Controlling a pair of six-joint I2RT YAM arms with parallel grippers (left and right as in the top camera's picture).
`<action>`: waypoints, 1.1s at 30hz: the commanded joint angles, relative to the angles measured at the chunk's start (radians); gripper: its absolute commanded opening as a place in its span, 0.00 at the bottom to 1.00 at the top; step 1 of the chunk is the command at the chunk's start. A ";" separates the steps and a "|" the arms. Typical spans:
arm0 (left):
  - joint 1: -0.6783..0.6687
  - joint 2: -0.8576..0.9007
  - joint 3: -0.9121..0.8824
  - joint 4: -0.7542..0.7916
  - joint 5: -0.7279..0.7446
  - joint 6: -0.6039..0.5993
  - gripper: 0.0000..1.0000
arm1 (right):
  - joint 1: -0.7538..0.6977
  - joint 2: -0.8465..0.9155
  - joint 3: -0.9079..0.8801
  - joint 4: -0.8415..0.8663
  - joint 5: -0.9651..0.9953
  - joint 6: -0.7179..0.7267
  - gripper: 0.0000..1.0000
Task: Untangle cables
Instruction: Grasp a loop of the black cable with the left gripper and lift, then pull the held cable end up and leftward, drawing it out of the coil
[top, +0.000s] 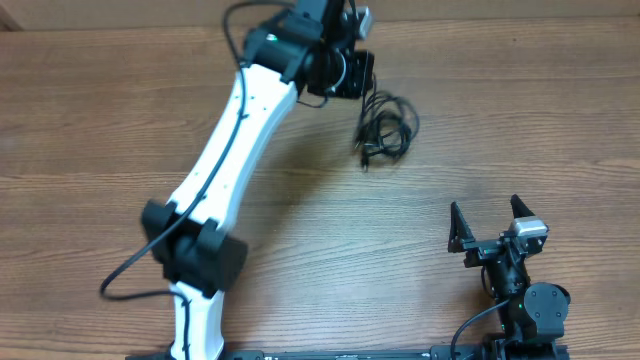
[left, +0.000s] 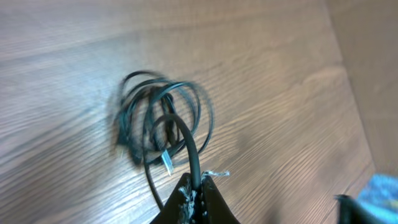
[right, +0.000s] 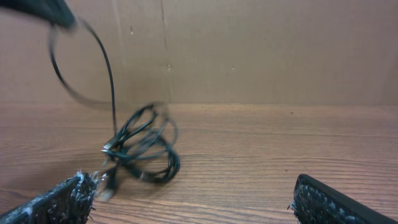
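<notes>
Cables (top: 385, 125) hang bundled above the counter (top: 540, 90), one strand pinched in the closed left fingers (left: 186, 200); right fingers (top: 458, 230) gape empty, well apart. Lifting slowly should draw that loop free without tightening knots

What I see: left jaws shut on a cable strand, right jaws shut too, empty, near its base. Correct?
Not quite. The right jaws are open, not shut; the right wrist view shows them spread wide, nothing between. The rest holds: left jaws shut on a strand of the cables.
</notes>
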 joint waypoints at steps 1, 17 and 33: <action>0.005 -0.064 0.038 -0.084 -0.219 -0.126 0.04 | -0.002 0.000 -0.010 0.005 0.005 -0.005 1.00; 0.203 -0.180 0.111 0.153 0.598 -0.366 0.04 | -0.002 0.000 -0.010 0.005 0.005 -0.005 1.00; 0.105 -0.161 0.281 -0.206 0.105 -0.142 0.04 | -0.002 0.000 -0.010 0.005 0.005 -0.005 1.00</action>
